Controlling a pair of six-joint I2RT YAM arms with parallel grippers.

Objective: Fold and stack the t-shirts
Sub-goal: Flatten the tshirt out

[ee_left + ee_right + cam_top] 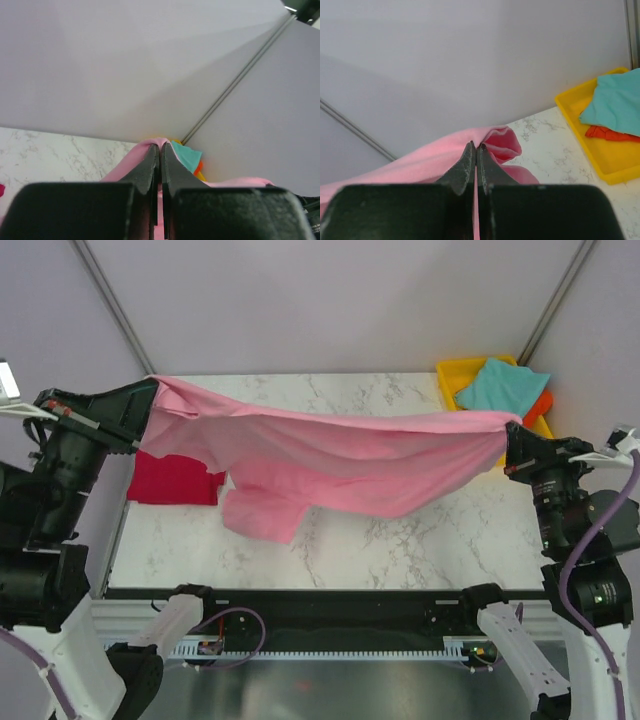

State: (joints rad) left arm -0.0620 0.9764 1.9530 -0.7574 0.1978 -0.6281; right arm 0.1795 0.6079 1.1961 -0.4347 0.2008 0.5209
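The light pink t-shirt [330,455] hangs stretched in the air between both grippers, its lower part drooping toward the table. My left gripper [150,405] is shut on its left edge, seen in the left wrist view [160,146]. My right gripper [512,432] is shut on its right edge, seen in the right wrist view [476,146]. A folded crimson red t-shirt [172,480] lies on the table at the left, partly under the pink one. The teal t-shirt [502,385] and the orange t-shirt [541,403] lie in the yellow tray [455,375].
The yellow tray stands at the table's back right corner and also shows in the right wrist view [580,130]. The marble table [400,540] ends at a black front rail. Grey walls enclose the back and sides.
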